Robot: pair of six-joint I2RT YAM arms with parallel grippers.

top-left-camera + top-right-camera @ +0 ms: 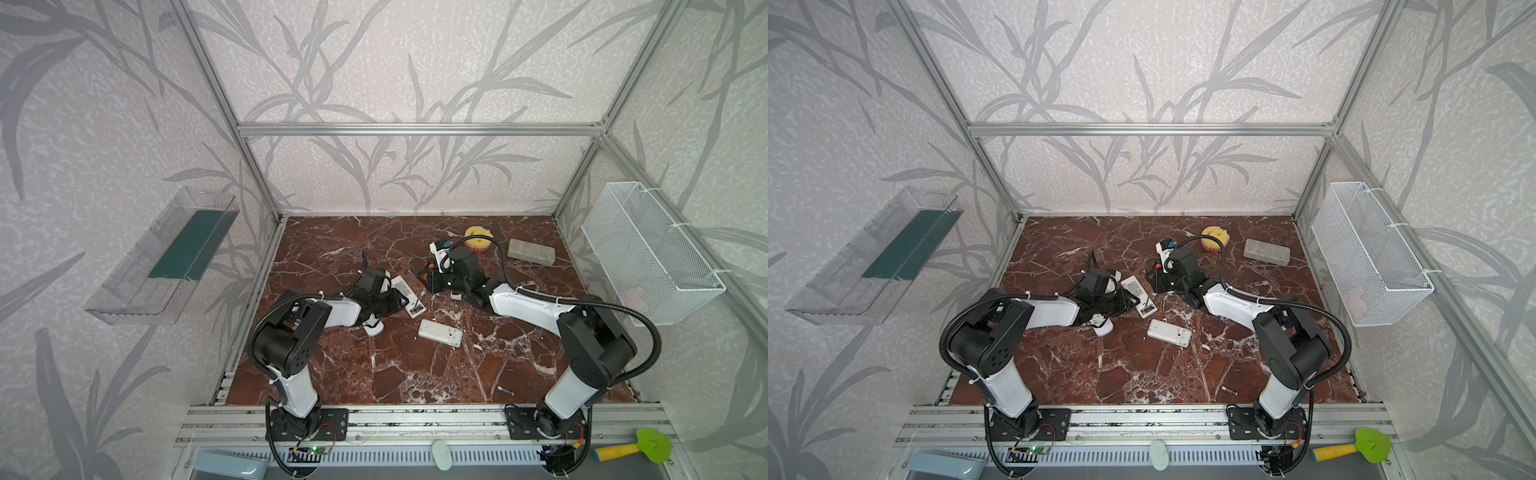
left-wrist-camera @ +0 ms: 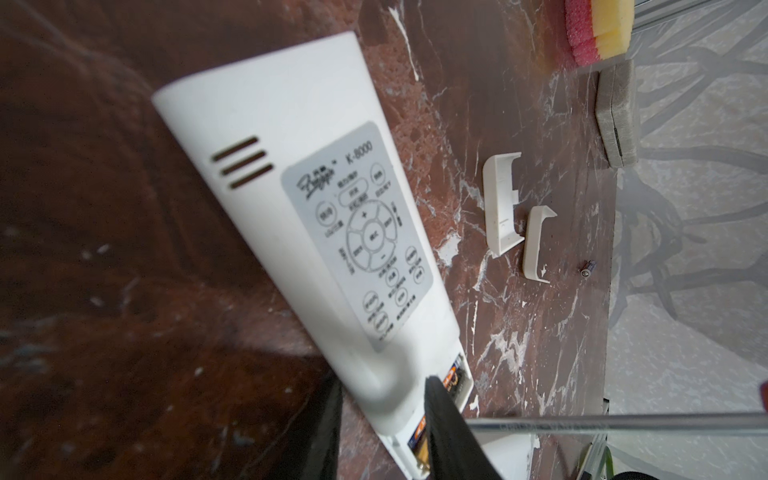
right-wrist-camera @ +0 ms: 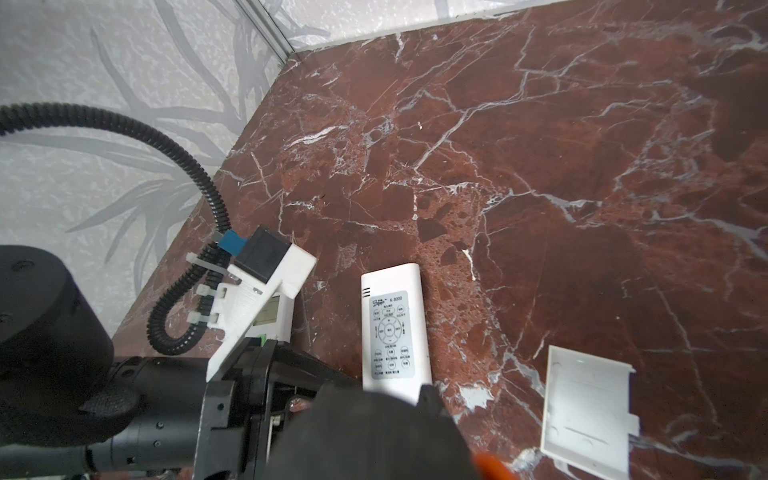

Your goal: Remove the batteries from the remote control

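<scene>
The white remote control [image 2: 291, 208] lies on the marble floor, its battery bay open at the near end. Batteries [image 2: 453, 379] with dark and orange wrapping sit inside the bay. My left gripper [image 2: 384, 382] is part open at the remote near that end, also seen in a top view [image 1: 401, 299]. My right gripper [image 1: 426, 284] is shut on an orange-handled screwdriver [image 3: 490, 465]. Its steel shaft [image 2: 582, 424] reaches across to the bay, beside my left finger. One loose dark battery [image 1: 505, 390] lies near the front edge.
A second white remote [image 1: 440, 332] lies in front of the first one. Two white covers [image 2: 500, 203] [image 2: 538, 245] lie beside it. A yellow-pink sponge [image 1: 478, 239] and a grey block [image 1: 531, 251] sit at the back right. A white device with a display [image 3: 270, 316] lies under my left arm.
</scene>
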